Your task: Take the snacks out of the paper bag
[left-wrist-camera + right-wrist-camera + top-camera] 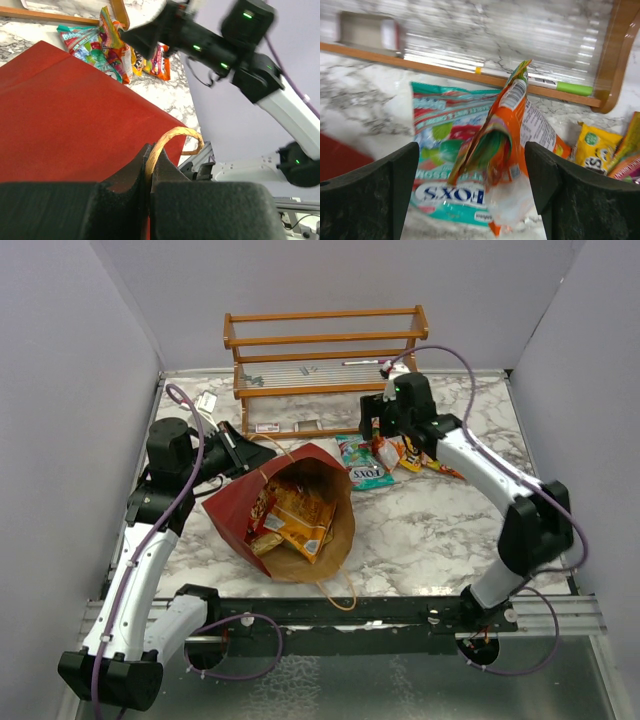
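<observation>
The paper bag (232, 505) lies on its side, dark red outside, its brown mouth facing the near right. Several orange and yellow snacks (295, 520) lie inside it. My left gripper (149, 155) is shut on the bag's twine handle (175, 136) at the bag's far left edge (250, 455). My right gripper (471, 155) is open above the back right pile. A blurred orange packet (512, 135) stands between its fingers without touching them. Below it lies the teal-green packet (445, 165), also in the top view (365, 468). A yellow packet (595, 147) lies to the right.
A wooden rack (325, 340) stands at the back, its lower rail (520, 82) just beyond the pile, with a green marker (572, 89) on it. More red and orange packets (425, 460) lie by the right arm. Small cards (207, 402) lie at the back left.
</observation>
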### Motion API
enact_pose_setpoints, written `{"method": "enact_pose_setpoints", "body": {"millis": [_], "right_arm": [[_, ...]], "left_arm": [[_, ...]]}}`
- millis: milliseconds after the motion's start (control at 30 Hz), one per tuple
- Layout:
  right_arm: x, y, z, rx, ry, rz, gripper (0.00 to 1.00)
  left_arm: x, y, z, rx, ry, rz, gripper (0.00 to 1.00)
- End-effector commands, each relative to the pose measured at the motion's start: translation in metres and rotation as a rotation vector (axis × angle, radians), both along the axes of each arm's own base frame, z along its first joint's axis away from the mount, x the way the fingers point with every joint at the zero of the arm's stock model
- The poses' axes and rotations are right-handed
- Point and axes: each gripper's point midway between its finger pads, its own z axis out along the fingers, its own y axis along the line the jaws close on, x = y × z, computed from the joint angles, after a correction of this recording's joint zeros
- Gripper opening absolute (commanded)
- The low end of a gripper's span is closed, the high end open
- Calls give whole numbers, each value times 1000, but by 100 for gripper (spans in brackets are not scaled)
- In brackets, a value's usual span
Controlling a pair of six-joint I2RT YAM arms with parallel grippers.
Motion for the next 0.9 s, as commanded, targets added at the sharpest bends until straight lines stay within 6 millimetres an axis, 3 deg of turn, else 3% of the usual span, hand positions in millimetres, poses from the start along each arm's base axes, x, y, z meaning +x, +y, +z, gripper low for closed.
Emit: {"method": "enact_pose_setpoints", "body": {"millis": [0,200,300,400,533,667,767,867], "right_arm": [[-55,9,52,141,-59,135,89],[-146,14,43,329,16,279,87],[-178,10,40,365,28,313,86],[-204,16,56,408,-13,391,85],[-242,48,90,458,-111,590,84],[-279,90,110,463,-225,757,84],[-303,121,117,451,-306,882,84],[-310,147,111,386,-423,960,85]], "left_arm": [[1,6,9,16,-37,42,0],[0,7,12,16,-48,43,0],[0,8,15,28,-58,44,0],[1,8,18,17,-75,48,0],[0,6,19,1,-77,41,0],[-3,7,22,0,-85,45,0],[-4,7,24,5,-87,45,0],[-6,7,27,3,-89,37,0]]}}
